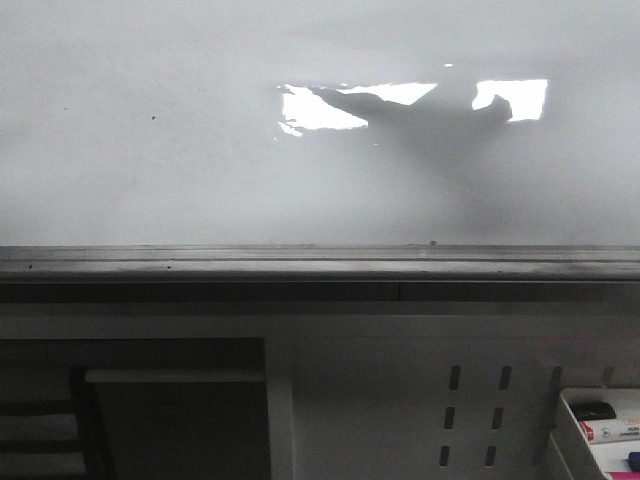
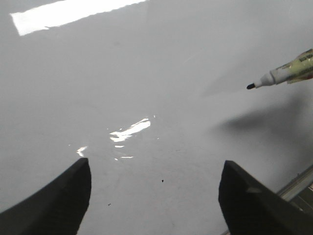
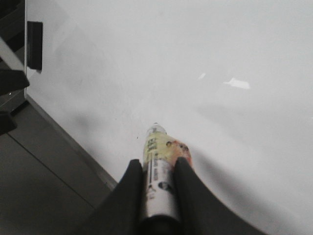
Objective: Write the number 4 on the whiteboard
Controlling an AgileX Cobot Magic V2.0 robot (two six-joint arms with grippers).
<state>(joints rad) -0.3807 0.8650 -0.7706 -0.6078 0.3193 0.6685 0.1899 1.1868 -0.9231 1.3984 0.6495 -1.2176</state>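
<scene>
A white tray (image 1: 575, 425) at lower right of the front view holds markers (image 1: 610, 431). The right gripper (image 3: 159, 171) clamps a marker (image 3: 159, 166) near the blank whiteboard (image 1: 200, 130); the left gripper (image 2: 154, 196) gapes wide, empty.

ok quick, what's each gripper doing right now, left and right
Left gripper: open, jaws wide apart, holding nothing, facing the whiteboard.
Right gripper: closed on a marker, its tip pointed at the board.
</scene>
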